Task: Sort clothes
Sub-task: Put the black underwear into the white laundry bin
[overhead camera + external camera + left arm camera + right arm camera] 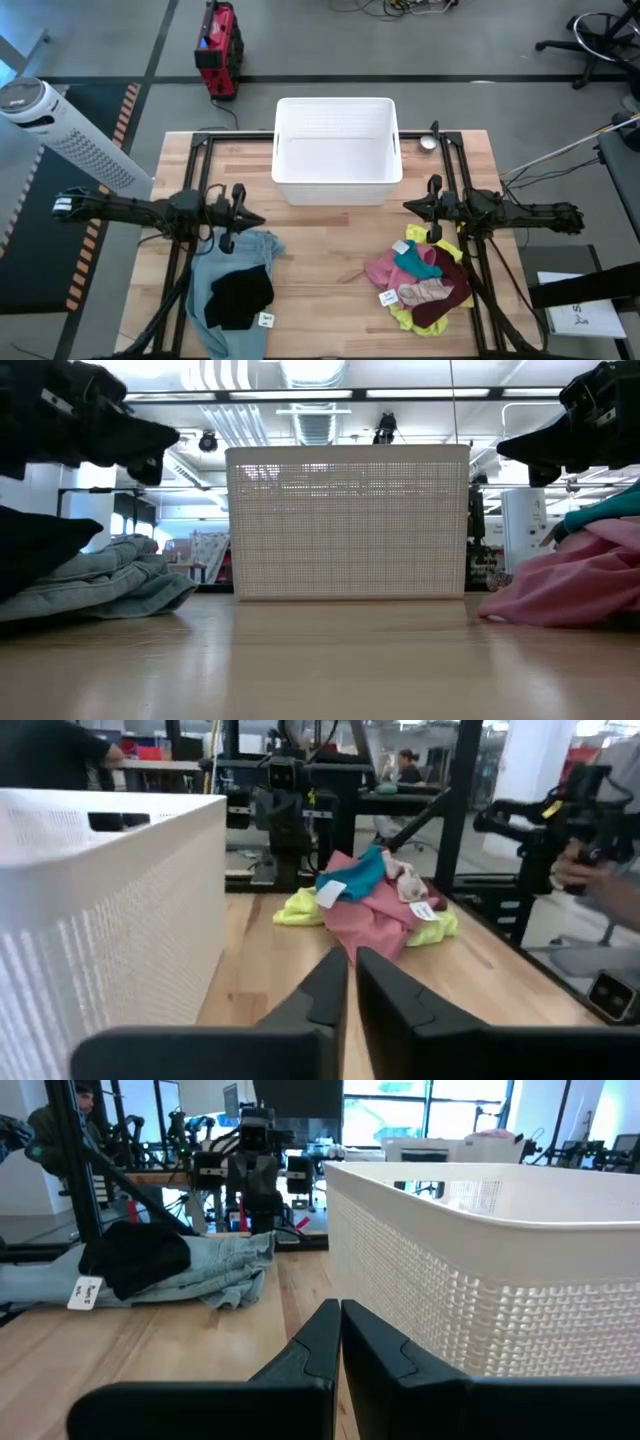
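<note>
Two heaps of clothes lie on a light wooden desk (330, 260), one toward each front corner, with a white plastic basket (337, 150) standing between them at the middle of the far edge. Near the front left corner, a light blue garment (228, 290) of denim-like cloth is spread flat and rumpled, its folds bunched toward the basket; a black garment (241, 297) lies crumpled on top of it, with a small white tag at its front edge. Near the front right corner, the second heap is stacked in layers: a bright yellow garment (415, 318) at the bottom shows only as a fringe along the heap's borders; a pink garment (385, 272) lies draped in soft folds over it; a teal garment (416, 261) rests on the pink one; a maroon garment (445, 290) occupies the side nearest the desk's right edge; a pale, patterned piece (424, 293) lies across the middle; white tags sit on the heap. The left gripper (248, 217) hangs above the far end of the blue garment, its fingers pressed together with nothing between them. The right gripper (410, 206) hangs just beyond the far end of the coloured heap, beside the basket's right front corner, fingers likewise closed and holding nothing.
</note>
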`<state>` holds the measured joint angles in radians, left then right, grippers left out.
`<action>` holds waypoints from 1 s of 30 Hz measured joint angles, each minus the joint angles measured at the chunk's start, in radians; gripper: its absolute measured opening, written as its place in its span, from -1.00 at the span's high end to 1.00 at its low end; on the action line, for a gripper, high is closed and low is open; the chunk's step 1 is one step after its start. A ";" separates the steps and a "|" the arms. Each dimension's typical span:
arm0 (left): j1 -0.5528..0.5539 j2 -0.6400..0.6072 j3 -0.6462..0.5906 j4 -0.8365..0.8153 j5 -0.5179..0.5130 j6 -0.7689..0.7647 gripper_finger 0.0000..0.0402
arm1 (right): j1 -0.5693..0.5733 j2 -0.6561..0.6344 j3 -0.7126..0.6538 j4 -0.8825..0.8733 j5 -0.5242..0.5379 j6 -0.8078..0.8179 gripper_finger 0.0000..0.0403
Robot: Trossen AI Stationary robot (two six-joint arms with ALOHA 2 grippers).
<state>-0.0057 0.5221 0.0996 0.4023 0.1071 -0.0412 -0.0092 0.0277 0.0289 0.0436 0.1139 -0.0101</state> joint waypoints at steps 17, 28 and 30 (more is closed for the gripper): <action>-0.121 0.320 0.527 -0.875 0.146 -0.383 0.70 | 0.000 0.000 0.000 -0.001 0.000 -0.001 1.00; -0.322 0.562 0.536 -0.936 0.146 -0.607 0.10 | 0.000 0.000 0.000 -0.001 0.000 0.000 1.00; -0.352 0.599 0.536 -0.931 0.146 -0.617 0.01 | 0.000 0.000 0.000 -0.001 0.000 0.000 1.00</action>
<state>-0.3579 1.1211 0.6357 -0.5288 0.2527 -0.6583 -0.0090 0.0277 0.0289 0.0425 0.1135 -0.0105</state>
